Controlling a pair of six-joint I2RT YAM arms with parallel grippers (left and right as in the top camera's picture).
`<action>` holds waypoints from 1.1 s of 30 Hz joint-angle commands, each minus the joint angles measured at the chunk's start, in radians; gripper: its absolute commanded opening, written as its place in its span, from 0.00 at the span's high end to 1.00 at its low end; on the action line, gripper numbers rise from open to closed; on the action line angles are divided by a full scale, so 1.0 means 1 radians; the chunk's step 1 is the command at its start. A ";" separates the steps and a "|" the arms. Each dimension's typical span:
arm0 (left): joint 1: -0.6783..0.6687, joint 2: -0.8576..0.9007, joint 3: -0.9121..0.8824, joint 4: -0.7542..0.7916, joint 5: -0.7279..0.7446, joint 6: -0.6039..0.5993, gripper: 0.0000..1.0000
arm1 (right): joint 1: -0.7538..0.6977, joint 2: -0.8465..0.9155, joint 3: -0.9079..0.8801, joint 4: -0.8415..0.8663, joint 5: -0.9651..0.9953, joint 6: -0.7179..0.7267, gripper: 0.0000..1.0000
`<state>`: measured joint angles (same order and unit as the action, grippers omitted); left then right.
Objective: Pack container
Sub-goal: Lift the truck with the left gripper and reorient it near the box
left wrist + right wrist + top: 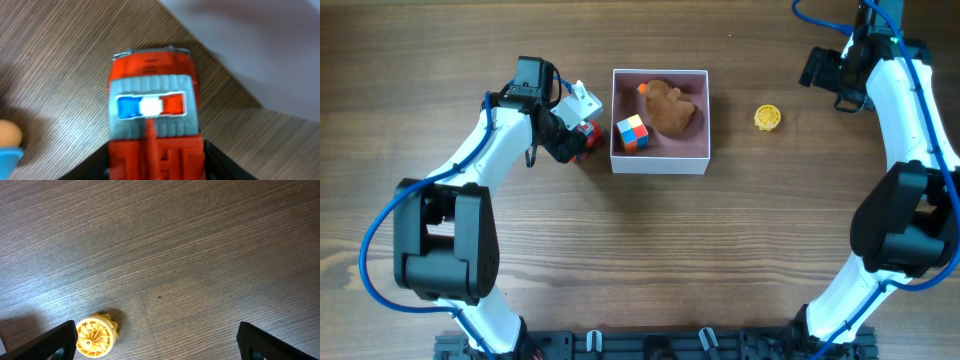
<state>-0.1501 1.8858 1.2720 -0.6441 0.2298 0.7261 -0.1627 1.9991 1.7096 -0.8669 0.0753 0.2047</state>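
So, your container [658,164] sits mid-table, open side up, with a brown soft toy [670,108] and a colour cube [633,132] already inside. Just beside its left wall, your left gripper [576,136] is closing on a red toy truck [152,115], fingers along both flanks. This looks like the grasp step. You need to raise the truck clear of the rim, then release it over the bare pink floor. Your right gripper [160,347] hangs spread wide, holding nothing, near a yellow wheel-shaped toy [96,336] that lies well apart from the container and is probably your following pick.
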 commanded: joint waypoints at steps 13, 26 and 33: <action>0.004 0.012 0.007 0.006 0.095 -0.027 0.63 | 0.004 0.006 -0.003 0.001 0.003 0.011 0.00; 0.005 0.002 0.009 0.045 -0.031 -0.027 0.71 | 0.004 0.006 -0.003 0.001 0.003 0.011 0.00; 0.005 -0.093 0.011 0.051 -0.041 -0.033 0.68 | 0.004 0.006 -0.003 0.003 0.003 0.012 0.00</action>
<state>-0.1501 1.8740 1.2724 -0.5980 0.2092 0.6979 -0.1627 1.9991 1.7096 -0.8665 0.0753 0.2047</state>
